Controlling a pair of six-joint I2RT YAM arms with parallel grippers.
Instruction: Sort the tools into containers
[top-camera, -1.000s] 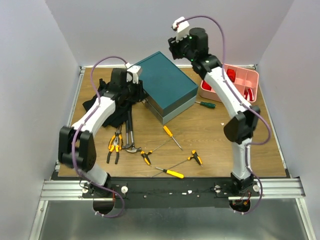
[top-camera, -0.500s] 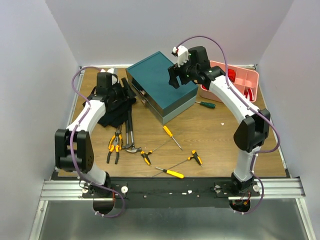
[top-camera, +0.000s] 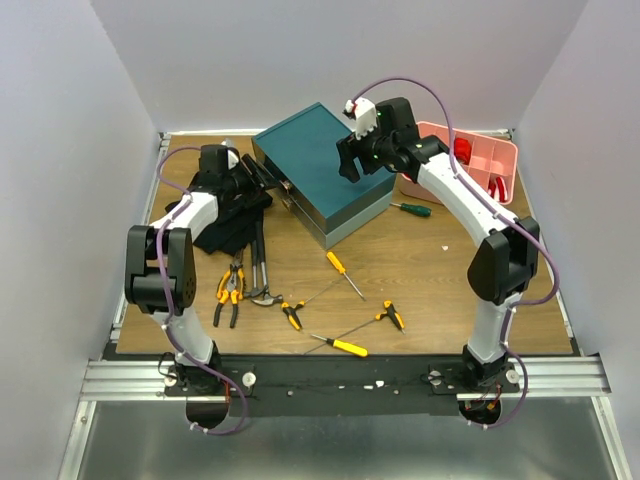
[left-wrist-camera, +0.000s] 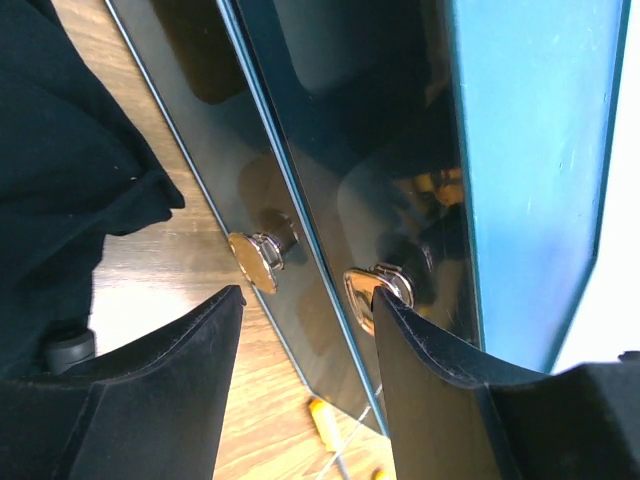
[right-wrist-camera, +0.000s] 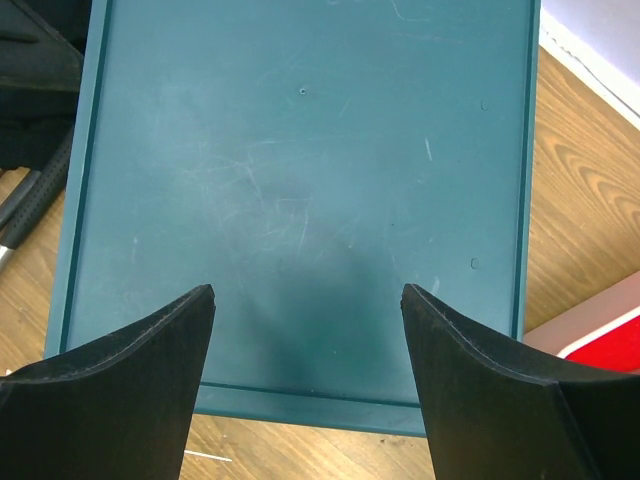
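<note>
Room: plain pale walls (top-camera: 330, 50) close in the back and both sides.
Surface: a wooden table (top-camera: 430, 285) with brown grain and a pale frame round its edge. Bare wood shows right of centre.
Near edge: a ribbed aluminium rail (top-camera: 340, 378) carries both arm bases, with dull sheet metal below it.
Containers: the teal drawer box (top-camera: 320, 160) sits at the back centre, turned at an angle, its lid scuffed. Its shiny drawer fronts face front-left. A metal knob (left-wrist-camera: 250, 262) shows on one front, and another sits on the next.
Cloth: a black cloth (top-camera: 222, 225) lies crumpled left of the box, under the left arm.
Tray: a pink tray (top-camera: 490, 150) with compartments and red things inside stands at the back right, near the box.
Right gripper (right-wrist-camera: 305, 300): spread wide above the box lid, with nothing between the fingers.
Left gripper (left-wrist-camera: 305, 300): released, fingers parted at the drawer fronts. One fingertip is right by the second knob, but I cannot tell if it touches.
Hammers (top-camera: 259, 262): two side by side on the wood in front of the cloth.
Pliers (top-camera: 230, 288): just left of the hammers.
Screwdrivers: the green-handled one (top-camera: 412, 209) lies right of the box, the orange one (top-camera: 337, 262) at mid-table and the yellow one (top-camera: 342, 347) near the rail. All lie outside the box.
</note>
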